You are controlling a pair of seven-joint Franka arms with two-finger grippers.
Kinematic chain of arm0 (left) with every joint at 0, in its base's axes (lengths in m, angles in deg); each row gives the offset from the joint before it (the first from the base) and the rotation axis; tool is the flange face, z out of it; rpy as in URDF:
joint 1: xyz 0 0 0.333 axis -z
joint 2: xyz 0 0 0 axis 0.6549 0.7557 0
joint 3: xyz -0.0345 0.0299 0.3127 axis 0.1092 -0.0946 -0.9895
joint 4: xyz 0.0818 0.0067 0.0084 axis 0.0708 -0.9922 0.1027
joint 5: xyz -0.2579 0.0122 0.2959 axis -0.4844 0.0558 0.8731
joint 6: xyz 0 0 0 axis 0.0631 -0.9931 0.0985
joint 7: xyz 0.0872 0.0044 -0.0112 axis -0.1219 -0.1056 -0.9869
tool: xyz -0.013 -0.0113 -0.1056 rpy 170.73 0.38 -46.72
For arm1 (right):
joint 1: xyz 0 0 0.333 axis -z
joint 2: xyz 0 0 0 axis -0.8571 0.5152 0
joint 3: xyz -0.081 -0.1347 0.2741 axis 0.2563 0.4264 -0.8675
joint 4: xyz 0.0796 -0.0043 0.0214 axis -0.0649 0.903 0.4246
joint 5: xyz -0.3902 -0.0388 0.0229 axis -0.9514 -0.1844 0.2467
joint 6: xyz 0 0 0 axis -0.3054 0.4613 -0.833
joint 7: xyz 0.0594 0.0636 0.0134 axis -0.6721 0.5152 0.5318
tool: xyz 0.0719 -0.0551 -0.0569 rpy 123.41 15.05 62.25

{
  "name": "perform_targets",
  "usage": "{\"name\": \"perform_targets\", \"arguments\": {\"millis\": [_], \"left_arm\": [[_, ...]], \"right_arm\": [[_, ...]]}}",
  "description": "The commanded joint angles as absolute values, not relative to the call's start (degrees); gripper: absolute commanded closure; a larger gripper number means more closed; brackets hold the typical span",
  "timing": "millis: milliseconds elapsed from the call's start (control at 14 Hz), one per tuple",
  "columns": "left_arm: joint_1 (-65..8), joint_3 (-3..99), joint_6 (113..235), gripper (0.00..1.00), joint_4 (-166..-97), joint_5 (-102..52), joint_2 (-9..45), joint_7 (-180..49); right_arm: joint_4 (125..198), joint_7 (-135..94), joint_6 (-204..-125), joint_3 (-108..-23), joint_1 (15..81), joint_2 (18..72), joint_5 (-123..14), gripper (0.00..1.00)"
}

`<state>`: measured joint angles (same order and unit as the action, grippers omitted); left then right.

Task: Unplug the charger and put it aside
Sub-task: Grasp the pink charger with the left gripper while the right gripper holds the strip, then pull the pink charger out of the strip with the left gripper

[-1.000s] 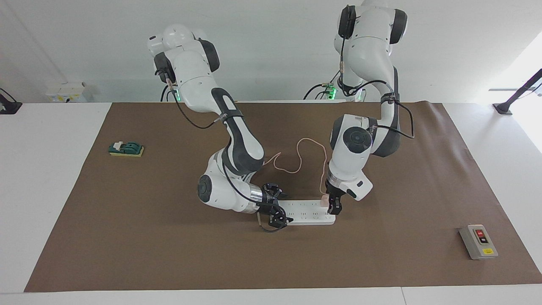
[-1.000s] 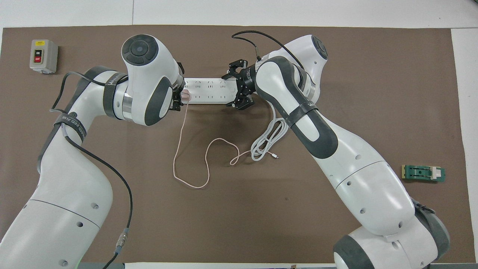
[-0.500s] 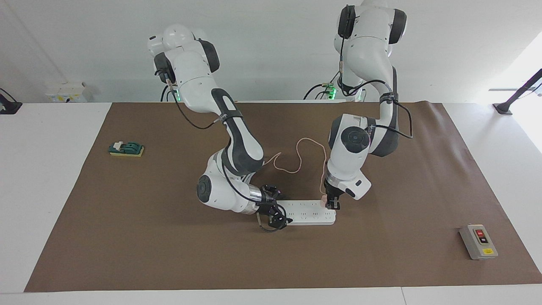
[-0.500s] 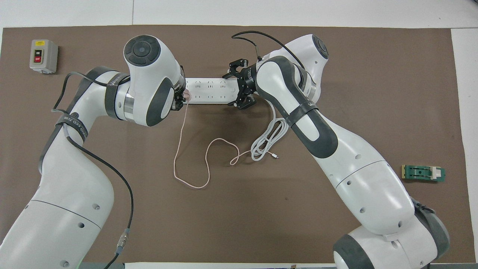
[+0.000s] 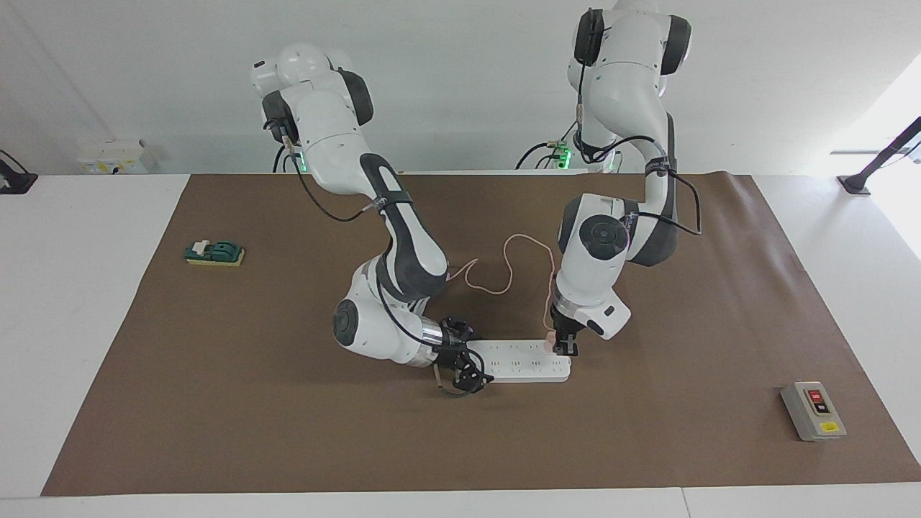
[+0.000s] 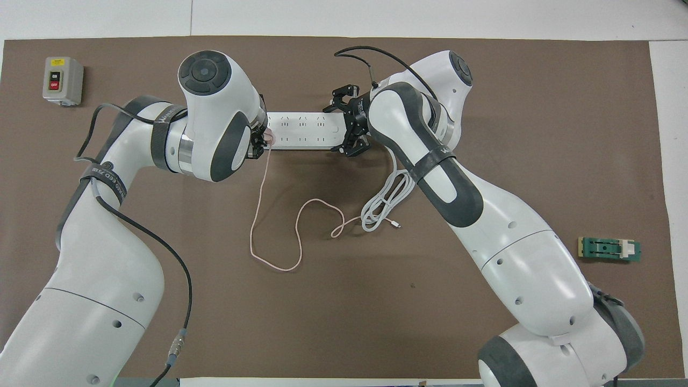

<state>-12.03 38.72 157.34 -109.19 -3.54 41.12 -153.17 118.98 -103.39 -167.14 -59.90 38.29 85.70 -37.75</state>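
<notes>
Facing view: charger (image 5: 550, 338) sits plugged into power strip (image 5: 524, 361) at frame centre, strip's long axis horizontal. Left gripper (image 5: 565, 347) points straight down onto it, fingers apparently pinched on the cube. Right gripper (image 5: 469, 367) is tilted, fingers spread around the strip's other end. Pull looks vertical.

A brown mat (image 5: 216, 403) is laid over the white desk (image 5: 72, 324). The power strip (image 5: 525, 362) is white, the charger (image 6: 268, 139) pale pink. A grey switch box (image 5: 813, 411) carries red and black buttons.
</notes>
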Motion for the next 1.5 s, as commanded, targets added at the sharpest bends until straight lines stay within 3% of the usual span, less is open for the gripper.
{"name": "perform_targets", "arguments": {"millis": [0, 143, 214, 857, 1214, 1429], "left_arm": [[-11.21, 37.92, 157.69, 1.0, -109.34, -3.28, 41.18, -153.59], [-11.21, 37.92, 157.69, 1.0, -109.34, -3.28, 41.18, -153.59], [-11.21, 37.92, 157.6, 1.0, -109.34, -3.28, 41.18, -153.59], [-11.56, 37.83, 157.6, 1.0, -109.25, -3.19, 41.09, -152.8], [-12.61, 37.21, 149.45, 1.0, -107.94, -2.57, 34.43, -150.34], [-12.79, 37.3, 148.37, 1.0, -107.58, -2.57, 34.32, -149.02]], "right_arm": [[117.76, -102.6, -169.57, -59.84, 36.84, 87.05, -39.38, 0.48], [118.55, -102.51, -171.41, -59.93, 36.75, 86.87, -38.77, 0.71], [118.64, -102.51, -172.12, -59.93, 36.75, 86.87, -38.67, 0.72], [119.08, -102.42, -172.56, -59.93, 36.75, 86.78, -38.59, 0.72], [119.08, -102.42, -172.56, -59.93, 36.75, 86.78, -38.59, 0.72], [119.08, -102.33, -172.56, -59.93, 36.75, 86.78, -38.59, 0.72]]}}
